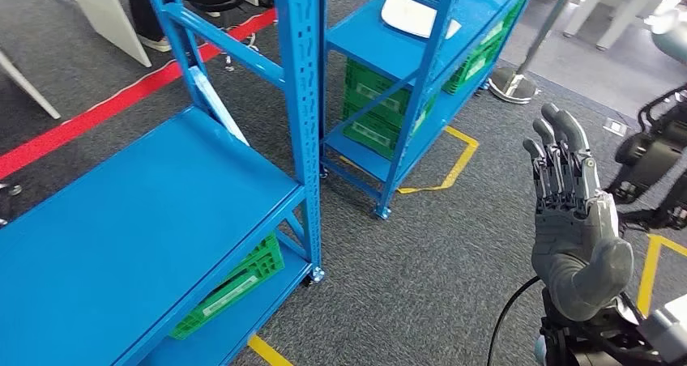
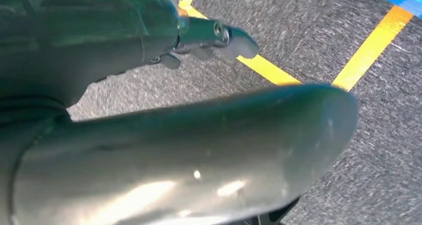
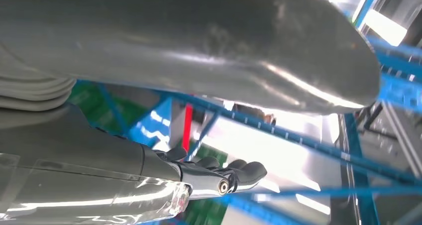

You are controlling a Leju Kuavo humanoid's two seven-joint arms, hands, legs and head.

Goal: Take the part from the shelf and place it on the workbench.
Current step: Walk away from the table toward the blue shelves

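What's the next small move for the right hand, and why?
Probably reach the right hand forward and left toward the white part on the far blue shelf. The hand is raised, open and holding nothing, well short of the part, with grey carpet between them.

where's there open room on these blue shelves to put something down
The near shelf's top deck is bare between its upright post and diagonal brace. The far shelf's top has room beside the white part. Lower tiers are crowded with green crates.

The right hand point(image 1: 577, 220) is raised, fingers straight and together, holding nothing; the left hand point(image 2: 149, 85) hangs with its fingers extended, empty.
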